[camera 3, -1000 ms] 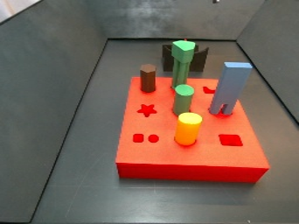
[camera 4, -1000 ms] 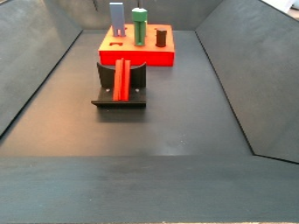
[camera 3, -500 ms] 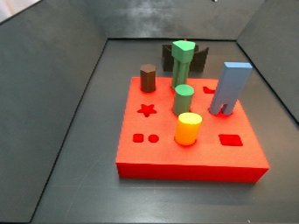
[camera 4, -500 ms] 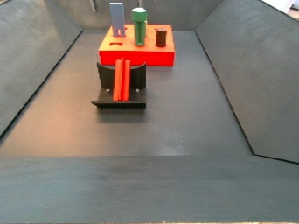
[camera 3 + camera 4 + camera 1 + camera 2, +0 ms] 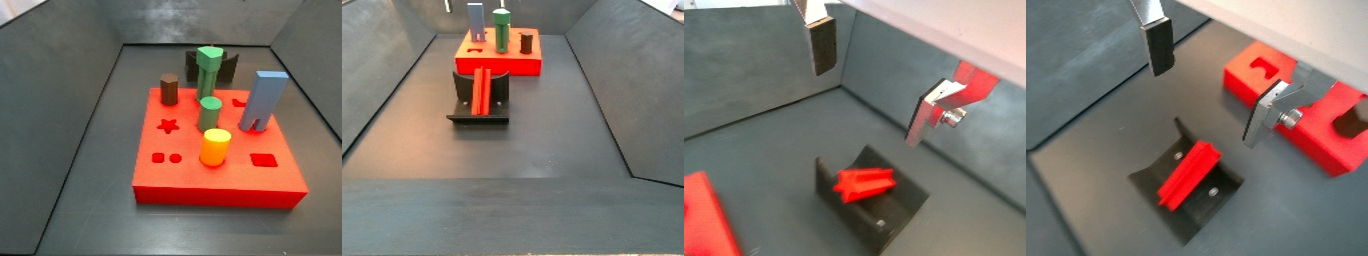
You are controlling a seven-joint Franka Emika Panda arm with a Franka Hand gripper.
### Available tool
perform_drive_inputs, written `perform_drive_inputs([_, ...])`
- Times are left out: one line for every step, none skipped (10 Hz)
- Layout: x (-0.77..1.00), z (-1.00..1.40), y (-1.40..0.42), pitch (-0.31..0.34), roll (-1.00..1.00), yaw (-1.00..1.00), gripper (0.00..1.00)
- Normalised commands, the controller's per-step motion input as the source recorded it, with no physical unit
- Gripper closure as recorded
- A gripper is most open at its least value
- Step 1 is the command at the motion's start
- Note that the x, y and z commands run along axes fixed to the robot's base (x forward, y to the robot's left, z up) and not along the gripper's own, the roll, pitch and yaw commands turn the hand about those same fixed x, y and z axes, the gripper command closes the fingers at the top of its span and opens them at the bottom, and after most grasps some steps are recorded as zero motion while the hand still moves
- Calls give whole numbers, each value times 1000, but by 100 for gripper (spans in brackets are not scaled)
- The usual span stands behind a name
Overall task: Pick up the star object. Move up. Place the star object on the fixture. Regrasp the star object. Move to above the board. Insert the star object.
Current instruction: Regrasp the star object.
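The star object (image 5: 1189, 176), a bright red ridged bar, lies on the dark fixture (image 5: 1207, 217); both also show in a wrist view, star object (image 5: 865, 182) on fixture (image 5: 901, 215), and in a side view, star object (image 5: 481, 92) on fixture (image 5: 498, 90). My gripper (image 5: 1212, 78) is open and empty, well above the fixture, with the star object below and between its fingers (image 5: 822, 45). The red board (image 5: 221, 170) has a star-shaped hole (image 5: 168, 126). It lies just beyond the fixture in a side view (image 5: 500, 64).
On the board stand a brown peg (image 5: 170, 89), a tall green peg (image 5: 209, 68), a shorter green peg (image 5: 210, 112), a yellow cylinder (image 5: 215, 147) and a blue-grey block (image 5: 266, 102). Sloping grey walls (image 5: 382, 90) enclose the floor on both sides.
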Motion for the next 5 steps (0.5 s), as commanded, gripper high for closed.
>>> perform_drive_inputs([13, 5, -21, 27, 1000, 15, 0])
perform_drive_inputs([26, -8, -24, 35, 1000, 18, 0])
perform_drive_inputs([38, -8, -23, 45, 1000, 23, 0])
perform_drive_inputs([48, 1, -28, 58, 1000, 28, 0])
perform_drive_inputs([63, -6, -30, 76, 1000, 36, 0])
